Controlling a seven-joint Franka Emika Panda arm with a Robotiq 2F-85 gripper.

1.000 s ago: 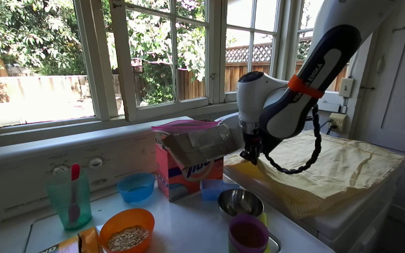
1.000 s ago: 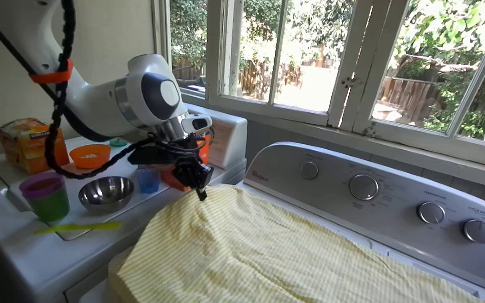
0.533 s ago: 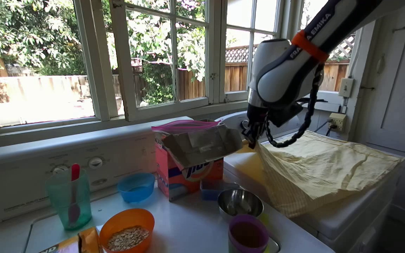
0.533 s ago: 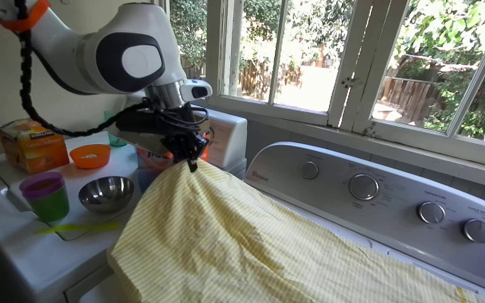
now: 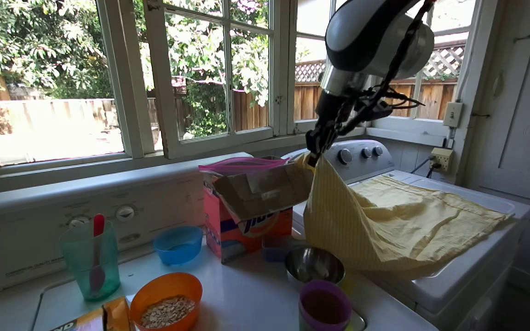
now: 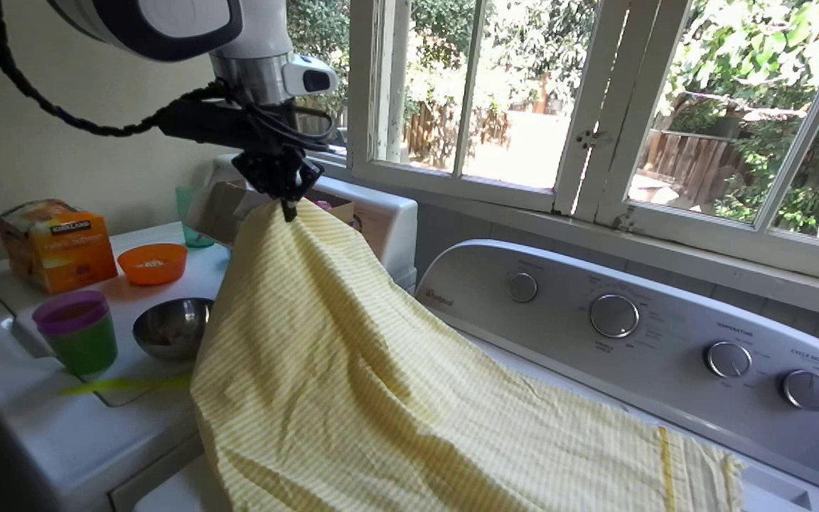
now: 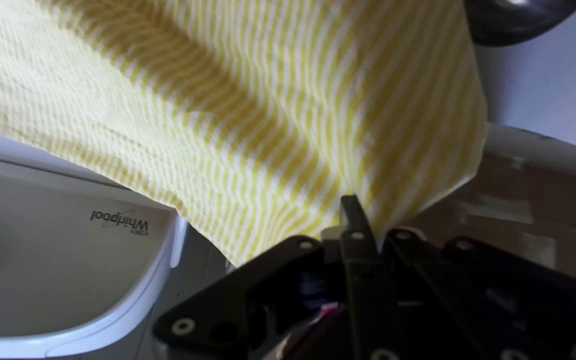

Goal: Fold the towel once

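Note:
The pale yellow striped towel (image 6: 395, 398) hangs in a peak from my gripper (image 6: 288, 208). Its corner is pinched between the fingers, well above the machine. The rest of the cloth slopes down and lies wrinkled over the top of the washer, as both exterior views show. In an exterior view the towel (image 5: 343, 220) drapes below my gripper (image 5: 313, 158), beside the cardboard box. From the wrist view, folds of the towel (image 7: 248, 110) converge at my gripper (image 7: 360, 217), which is shut on the cloth; part of the far finger is hidden.
A detergent box (image 5: 249, 216) with open flaps stands close to the raised cloth. Near the towel's hanging side sit a steel bowl (image 6: 173, 327), stacked cups (image 6: 79, 331) and a yellow-green utensil (image 6: 125, 384). The washer's control panel (image 6: 637, 327) rises behind the towel.
My gripper has risen with the towel corner and moved toward the detergent box. More cloth has lifted off the washer, and the towel's far edge has slid along toward the gripper.

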